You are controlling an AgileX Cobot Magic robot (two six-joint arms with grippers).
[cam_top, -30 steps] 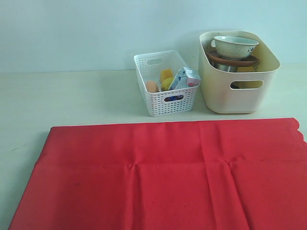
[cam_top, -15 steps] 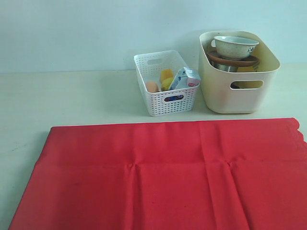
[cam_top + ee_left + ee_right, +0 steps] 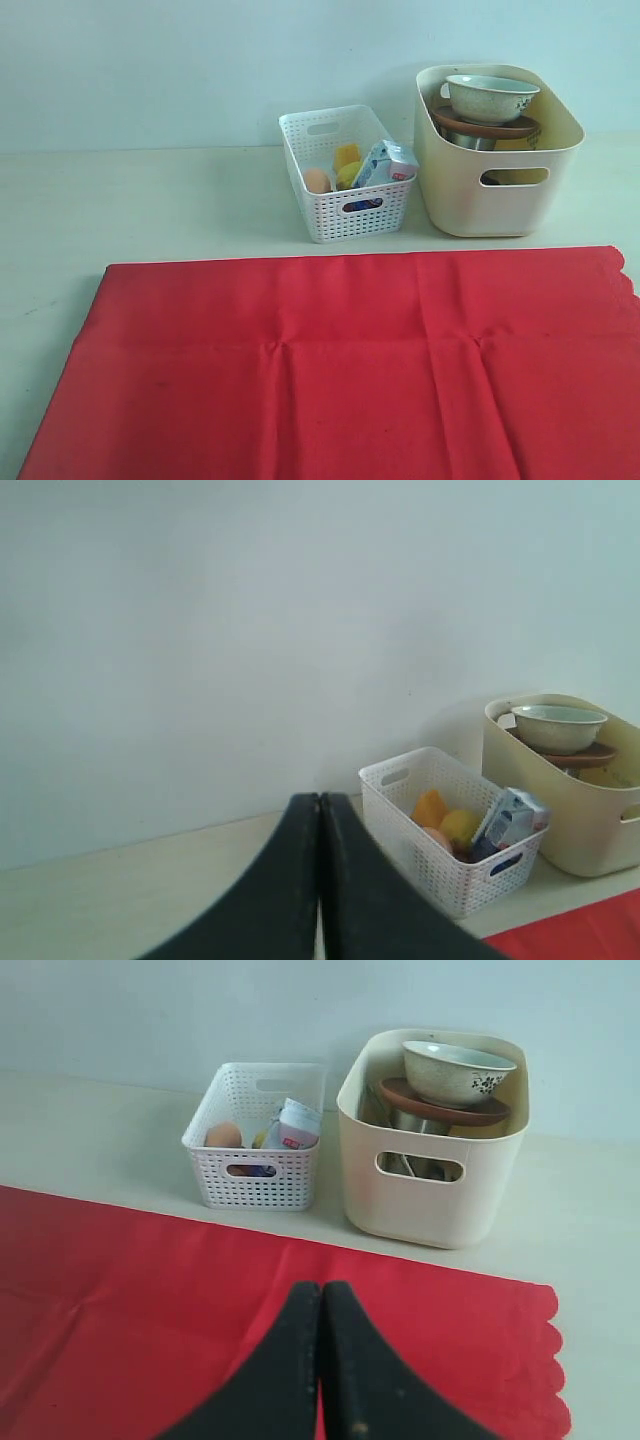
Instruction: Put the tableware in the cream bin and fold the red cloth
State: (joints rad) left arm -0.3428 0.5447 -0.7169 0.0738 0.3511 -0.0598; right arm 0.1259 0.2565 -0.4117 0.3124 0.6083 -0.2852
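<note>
The red cloth (image 3: 340, 360) lies flat across the front of the table, its scalloped edge at the right, fold creases running through it. The cream bin (image 3: 497, 190) stands behind it at the right and holds tableware: a patterned bowl (image 3: 491, 97) on a terracotta plate (image 3: 487, 129), with a steel cup (image 3: 468, 141) under them. Neither arm shows in the exterior view. My left gripper (image 3: 320, 802) is shut and empty, up off the table to the left of the baskets. Over the cloth (image 3: 150, 1290) hangs my right gripper (image 3: 321, 1288), shut and empty, facing the bin (image 3: 430, 1185).
A white lattice basket (image 3: 345, 215) with an egg, yellow food and a milk carton (image 3: 385, 165) stands just left of the cream bin. A pale wall closes the table's back. Bare tabletop (image 3: 140, 200) lies left of the baskets.
</note>
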